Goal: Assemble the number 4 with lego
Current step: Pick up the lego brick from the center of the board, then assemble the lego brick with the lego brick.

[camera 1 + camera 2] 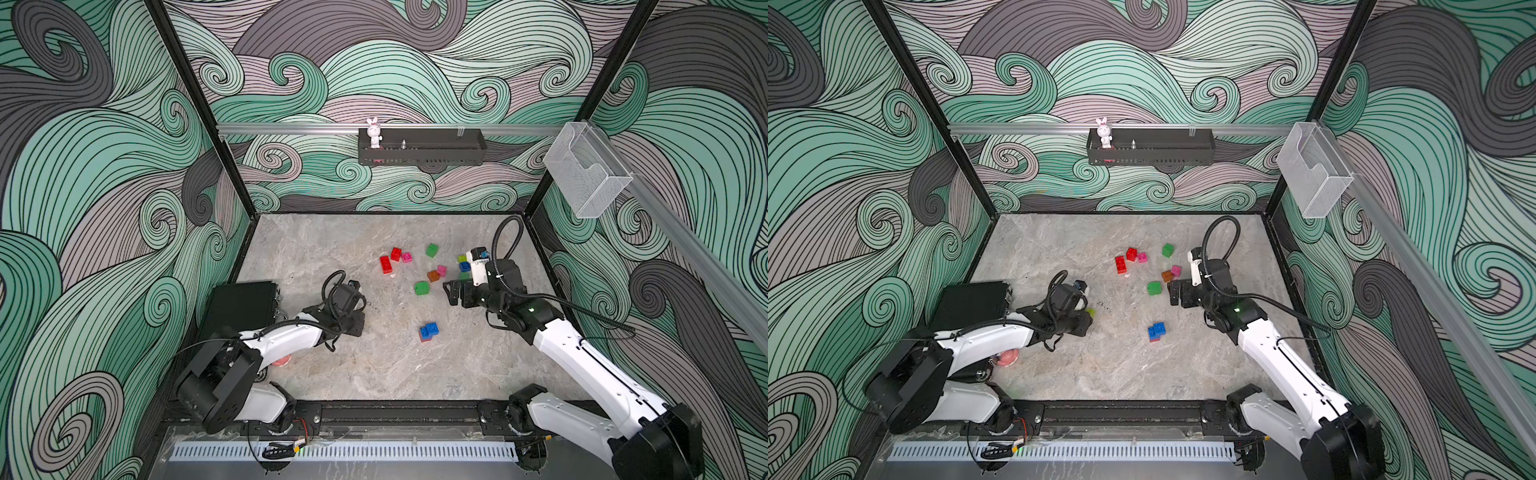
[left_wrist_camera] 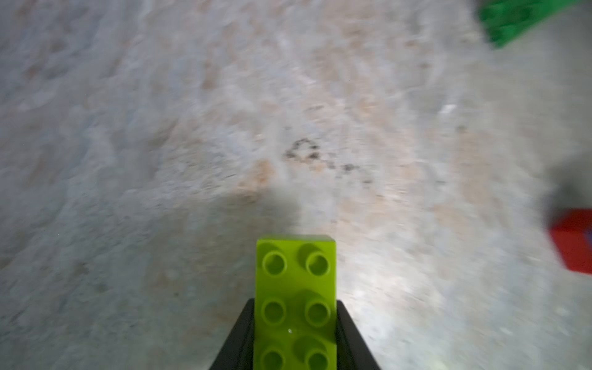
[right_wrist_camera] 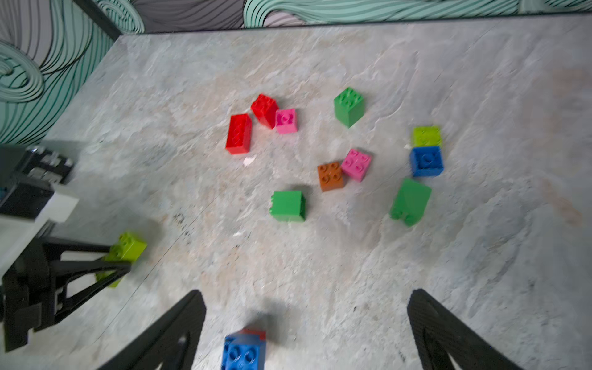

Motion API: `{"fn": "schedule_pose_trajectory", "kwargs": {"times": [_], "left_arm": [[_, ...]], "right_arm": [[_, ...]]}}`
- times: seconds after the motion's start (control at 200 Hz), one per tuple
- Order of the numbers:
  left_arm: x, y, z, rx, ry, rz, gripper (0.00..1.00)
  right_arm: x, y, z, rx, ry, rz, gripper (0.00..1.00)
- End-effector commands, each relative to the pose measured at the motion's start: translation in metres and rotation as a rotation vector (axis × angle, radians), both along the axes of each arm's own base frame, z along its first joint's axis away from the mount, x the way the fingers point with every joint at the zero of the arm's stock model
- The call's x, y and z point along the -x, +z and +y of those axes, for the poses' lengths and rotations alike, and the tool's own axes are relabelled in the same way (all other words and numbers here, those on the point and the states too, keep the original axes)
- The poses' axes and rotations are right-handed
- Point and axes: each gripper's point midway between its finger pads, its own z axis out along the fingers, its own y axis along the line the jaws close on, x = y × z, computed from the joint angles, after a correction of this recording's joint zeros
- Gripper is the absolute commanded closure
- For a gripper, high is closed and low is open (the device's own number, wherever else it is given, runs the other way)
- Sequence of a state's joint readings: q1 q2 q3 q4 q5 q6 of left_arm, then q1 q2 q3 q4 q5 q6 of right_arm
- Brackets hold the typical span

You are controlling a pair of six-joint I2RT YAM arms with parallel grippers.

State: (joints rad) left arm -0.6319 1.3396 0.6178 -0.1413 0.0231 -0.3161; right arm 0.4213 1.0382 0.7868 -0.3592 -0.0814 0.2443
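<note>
My left gripper (image 2: pixel 295 302) is shut on a long lime lego brick (image 2: pixel 296 282), its black fingers pressed against both long sides; from the right wrist the same brick (image 3: pixel 128 250) shows low over the table's left side. My right gripper (image 3: pixel 307 320) stands wide open and empty, high over the table, behind and to the right of a blue brick stacked on a red one (image 1: pixel 429 331). Loose lego lies mid-table: a long red brick (image 1: pixel 386 264), a red one (image 1: pixel 396 253), pink ones (image 1: pixel 407 257), green ones (image 1: pixel 422 288), an orange one (image 1: pixel 433 275), a blue one (image 3: pixel 426 161) and a small lime one (image 3: pixel 426 136).
A black box (image 1: pixel 243 303) sits against the left wall beside my left arm. A pinkish object (image 1: pixel 280 360) lies under that arm. On the back wall hangs a black shelf (image 1: pixel 422 149) with a white rabbit figurine (image 1: pixel 374 132), and on the right side's rail a clear plastic holder (image 1: pixel 586 170).
</note>
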Motion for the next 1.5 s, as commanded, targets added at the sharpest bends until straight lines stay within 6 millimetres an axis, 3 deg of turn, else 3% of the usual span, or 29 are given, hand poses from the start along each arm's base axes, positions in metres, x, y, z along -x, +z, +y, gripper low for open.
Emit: {"fn": "schedule_pose_trajectory", "kwargs": {"times": [0.0,0.125,0.285,0.485,0.676,0.956,1.116,1.496], "left_arm": [[0.008,0.051,-0.060,0.211,-0.306,-0.101,1.00],[0.018,0.075,-0.092,0.287,-0.521,-0.189,1.00],[0.039,0.069,-0.116,0.131,-0.774,-0.216,1.00],[0.049,0.043,-0.125,-0.062,-0.932,-0.278,1.00],[0.045,0.033,-0.134,-0.111,-0.959,-0.252,1.00],[0.042,0.030,-0.150,-0.079,-0.932,-0.252,1.00],[0.044,0.026,-0.156,-0.080,-0.942,-0.253,1.00],[0.037,0.021,-0.164,-0.076,-0.915,-0.271,1.00]], "right_arm": [[0.028,-0.015,0.017,-0.116,0.070,0.153,0.01],[0.036,-0.020,0.020,-0.161,0.067,0.196,0.01],[0.043,-0.024,0.017,-0.184,0.089,0.206,0.03],[0.056,-0.028,0.022,-0.280,0.159,0.246,0.25],[0.060,-0.026,0.038,-0.402,0.242,0.295,0.47],[0.057,-0.047,0.057,-0.548,0.269,0.423,0.76],[0.059,-0.065,0.060,-0.554,0.273,0.497,1.00],[0.064,-0.087,0.068,-0.593,0.293,0.627,1.00]]}}
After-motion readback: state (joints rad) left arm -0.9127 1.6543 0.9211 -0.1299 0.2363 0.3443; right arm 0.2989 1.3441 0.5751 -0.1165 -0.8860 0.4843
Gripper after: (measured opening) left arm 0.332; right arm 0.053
